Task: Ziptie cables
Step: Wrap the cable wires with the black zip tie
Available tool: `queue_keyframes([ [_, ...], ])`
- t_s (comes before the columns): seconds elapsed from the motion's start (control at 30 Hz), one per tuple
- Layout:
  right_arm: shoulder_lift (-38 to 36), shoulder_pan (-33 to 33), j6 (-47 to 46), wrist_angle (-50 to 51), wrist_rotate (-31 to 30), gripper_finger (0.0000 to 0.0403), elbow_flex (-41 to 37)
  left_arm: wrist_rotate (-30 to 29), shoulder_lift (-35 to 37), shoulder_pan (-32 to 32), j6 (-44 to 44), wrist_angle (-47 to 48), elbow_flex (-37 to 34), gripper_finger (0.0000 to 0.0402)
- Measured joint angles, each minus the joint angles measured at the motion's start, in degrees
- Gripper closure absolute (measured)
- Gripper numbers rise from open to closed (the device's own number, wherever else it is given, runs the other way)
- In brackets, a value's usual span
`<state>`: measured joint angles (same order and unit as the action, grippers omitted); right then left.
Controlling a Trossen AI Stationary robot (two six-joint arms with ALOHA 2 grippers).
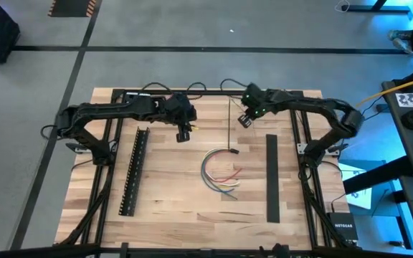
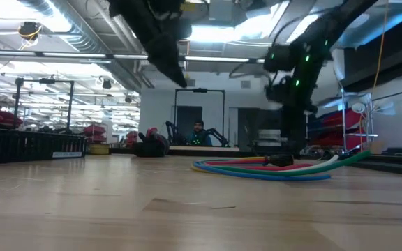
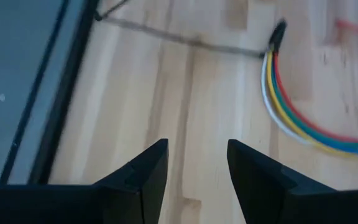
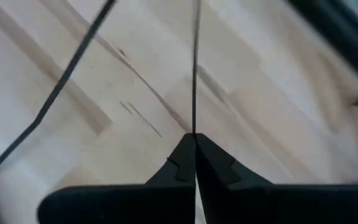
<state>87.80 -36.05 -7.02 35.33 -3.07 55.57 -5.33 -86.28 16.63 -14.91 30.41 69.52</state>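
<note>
High view: looped, thin, flexible cables point(image 1: 219, 172).

Even overhead lighting, soft shadows on the wooden table point(image 1: 192, 208), blue glare at high view's right edge, bright ceiling lights in low view, wrist views motion-blurred.

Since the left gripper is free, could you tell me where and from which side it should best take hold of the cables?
Probably from above, just behind the black end of the cables, where the wires run gathered before they fan out. They lie flat on the table, so the open left gripper should straddle them crosswise. The right gripper holds a zip tie.
</note>
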Motion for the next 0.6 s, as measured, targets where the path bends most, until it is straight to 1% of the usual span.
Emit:
queue_keyframes([
  [0.13,-6.34,0.02,1.58,3.71,0.44,0.0402,4.07,-0.46,2.86,0.36,2.54,-1.64,0.78,0.0243],
  [0.3,-12.83,0.18,1.76,3.31,4.92,0.0402,9.31,-0.34,7.26,1.04,9.15,-7.12,0.89,0.0243],
  [0.4,-15.38,0.52,2.17,-2.48,12.1,0.0403,12.17,1.8,8.96,1.45,11.55,-11.09,0.87,0.0243],
  [0.5,-16.14,1.85,2.53,-12.07,20.88,0.0403,12.81,7.41,9.36,2.03,15.1,-17.78,0.87,0.0243],
  [0.53,-16.12,2.6,2.56,-15.65,22.97,0.0403,12.81,9.23,9.36,2.35,16.63,-20.04,0.87,0.0243],
  [0.6,-16.03,4.36,3.38,-20.78,25.45,0.0403,12.81,11.06,9.14,2.62,19.53,-24.47,0.87,0.0243],
])
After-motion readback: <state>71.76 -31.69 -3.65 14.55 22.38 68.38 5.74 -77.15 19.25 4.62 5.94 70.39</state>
